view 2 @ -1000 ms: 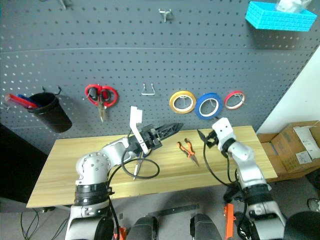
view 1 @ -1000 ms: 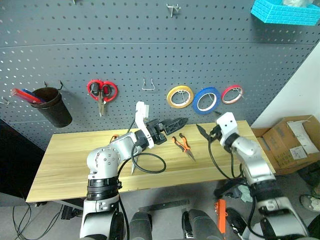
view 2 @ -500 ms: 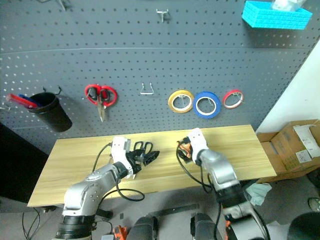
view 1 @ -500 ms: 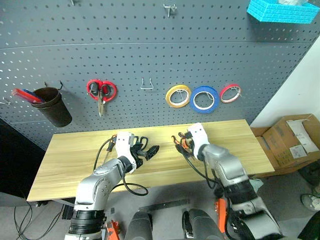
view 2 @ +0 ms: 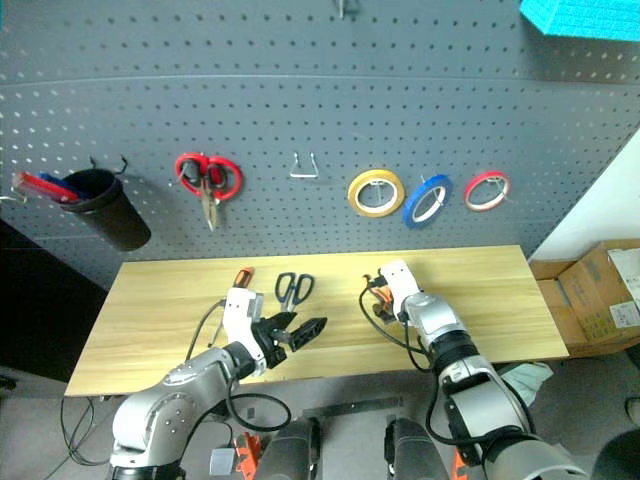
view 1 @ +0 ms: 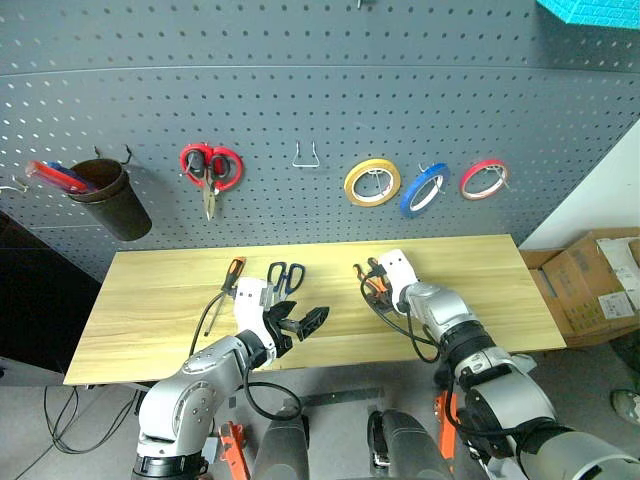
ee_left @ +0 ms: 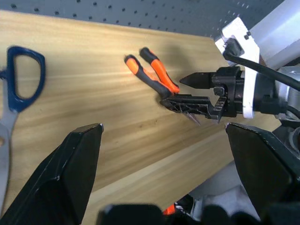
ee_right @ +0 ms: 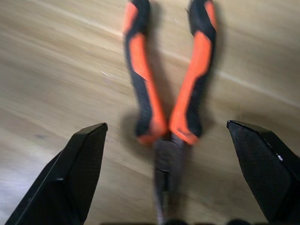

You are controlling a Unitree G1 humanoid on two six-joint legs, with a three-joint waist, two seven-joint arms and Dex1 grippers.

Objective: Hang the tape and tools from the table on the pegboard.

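The wooden table (view 1: 470, 300) sits below the grey pegboard (view 1: 300, 110) — both grippers, left (view 1: 303, 325) and right (view 1: 368, 280), wide open, holding nothing.

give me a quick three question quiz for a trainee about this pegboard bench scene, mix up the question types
1. True or false: the blue tape already hangs on the pegboard.
2. Which tool lies between the open fingers of the right hand? A) pliers B) screwdriver C) black-handled scissors
3. Fill in: the left hand is open and holds ____.

Key
1. True; it hangs between the yellow roll and red roll.
2. A; the pliers lie flat on the table, not yet gripped.
3. Nothing; the scissors and screwdriver lie on the table.
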